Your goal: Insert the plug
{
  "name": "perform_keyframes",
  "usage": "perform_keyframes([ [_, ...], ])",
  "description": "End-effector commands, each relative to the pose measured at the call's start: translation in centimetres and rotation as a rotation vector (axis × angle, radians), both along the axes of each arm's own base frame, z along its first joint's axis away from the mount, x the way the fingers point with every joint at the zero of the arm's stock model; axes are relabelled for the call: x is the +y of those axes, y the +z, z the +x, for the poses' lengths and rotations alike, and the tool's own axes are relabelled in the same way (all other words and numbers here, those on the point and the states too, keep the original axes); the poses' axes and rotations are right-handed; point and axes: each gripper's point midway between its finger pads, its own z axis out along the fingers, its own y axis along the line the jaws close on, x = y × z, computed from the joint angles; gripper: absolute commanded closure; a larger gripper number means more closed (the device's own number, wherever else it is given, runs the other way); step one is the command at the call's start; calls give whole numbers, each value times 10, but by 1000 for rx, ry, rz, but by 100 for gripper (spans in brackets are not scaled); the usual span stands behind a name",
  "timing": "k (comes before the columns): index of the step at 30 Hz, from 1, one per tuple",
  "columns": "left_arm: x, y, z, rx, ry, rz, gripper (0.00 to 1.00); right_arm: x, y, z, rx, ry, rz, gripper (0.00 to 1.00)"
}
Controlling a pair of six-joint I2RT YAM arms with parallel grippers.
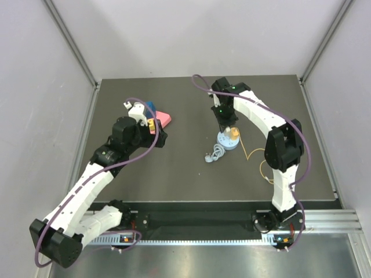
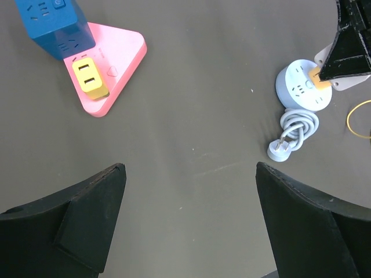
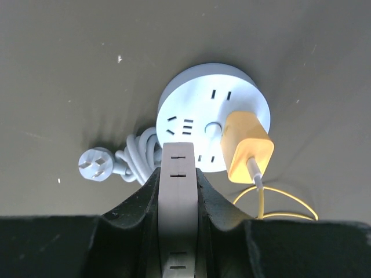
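Note:
The plug [image 3: 248, 147], a small yellow block on a thin yellow wire [image 3: 288, 197], stands on the right side of a light-blue round socket disc [image 3: 197, 98]; it also shows in the overhead view [image 1: 233, 134]. My right gripper [image 3: 177, 171] hangs just above the disc's far edge, shut on a white flat block [image 3: 177, 191] with slots. That gripper partly hides the plug [image 2: 316, 76] in the left wrist view. My left gripper [image 2: 190, 168] is open over bare table with nothing between its fingers, well to the left of the disc [image 1: 227, 141].
A pink triangular power strip [image 2: 119, 55] at the back left carries a yellow adapter [image 2: 90, 75] and a blue cube [image 2: 52, 23]. The disc's grey cord and plug head [image 2: 290, 136] lie coiled beside it. Walls close in the dark table [image 1: 185, 174].

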Motion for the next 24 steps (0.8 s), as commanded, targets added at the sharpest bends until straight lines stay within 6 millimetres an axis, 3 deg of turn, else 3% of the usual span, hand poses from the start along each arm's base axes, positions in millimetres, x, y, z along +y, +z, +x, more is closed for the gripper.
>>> perform_keyframes([
  [1, -6, 12, 9, -48, -17, -6, 3, 0, -13, 12, 3, -5, 26, 100],
  [8, -5, 12, 8, -58, -15, -8, 2, -1, -31, 8, 50, -16, 51, 100],
  [24, -4, 8, 10, -46, -8, 5, 3, -7, -51, 9, 80, -62, 123, 100],
])
